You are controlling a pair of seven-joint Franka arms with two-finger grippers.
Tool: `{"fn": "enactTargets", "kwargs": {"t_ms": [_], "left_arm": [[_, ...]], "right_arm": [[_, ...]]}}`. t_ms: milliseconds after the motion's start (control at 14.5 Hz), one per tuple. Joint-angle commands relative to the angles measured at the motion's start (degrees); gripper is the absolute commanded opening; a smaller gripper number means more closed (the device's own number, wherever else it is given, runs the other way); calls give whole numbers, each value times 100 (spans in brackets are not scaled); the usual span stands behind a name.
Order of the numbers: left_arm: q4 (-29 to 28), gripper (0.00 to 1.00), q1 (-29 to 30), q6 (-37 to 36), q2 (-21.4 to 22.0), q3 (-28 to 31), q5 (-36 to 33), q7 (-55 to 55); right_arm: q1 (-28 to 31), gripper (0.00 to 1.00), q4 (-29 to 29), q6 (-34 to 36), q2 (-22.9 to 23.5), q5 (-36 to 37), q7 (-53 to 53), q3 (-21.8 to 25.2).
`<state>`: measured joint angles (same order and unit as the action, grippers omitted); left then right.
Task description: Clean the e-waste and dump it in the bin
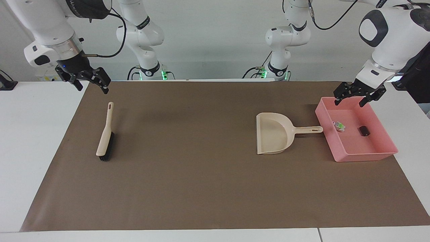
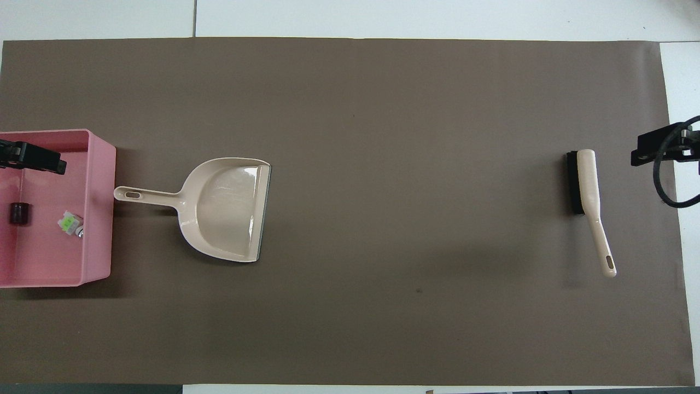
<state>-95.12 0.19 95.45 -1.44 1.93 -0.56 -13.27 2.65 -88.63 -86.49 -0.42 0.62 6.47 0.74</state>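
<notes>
E-waste [image 1: 340, 126] lies in the bin [image 1: 339, 148]; left gripper [image 1: 351, 99] and right gripper [image 1: 90, 84] hang empty, jaws wide open.

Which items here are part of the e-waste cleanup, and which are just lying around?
Job:
- white e-waste piece and black e-waste block, both in the pink bin
- dustpan, beside the bin
- brush, toward the right arm's end
- left gripper, open over the bin
- right gripper, open, waiting

Lying about:
- nothing; only the brown mat

No readable text, labels, brands or numbers are found. White lettering is seen on a dark band of the right arm [image 1: 80, 5], but it is cut off and cannot be read.
</notes>
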Motion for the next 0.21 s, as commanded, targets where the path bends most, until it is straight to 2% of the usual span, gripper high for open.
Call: {"fn": "enactTargets", "kwargs": {"t_ms": [0, 138], "left_arm": [[-287, 100, -63, 141, 205, 44, 65, -71], [-305, 100, -63, 158, 223, 44, 65, -62]], "right_arm": [[51, 100, -146, -8, -133, -97, -93, -21], [60, 100, -137, -8, -133, -97, -93, -21]]}}
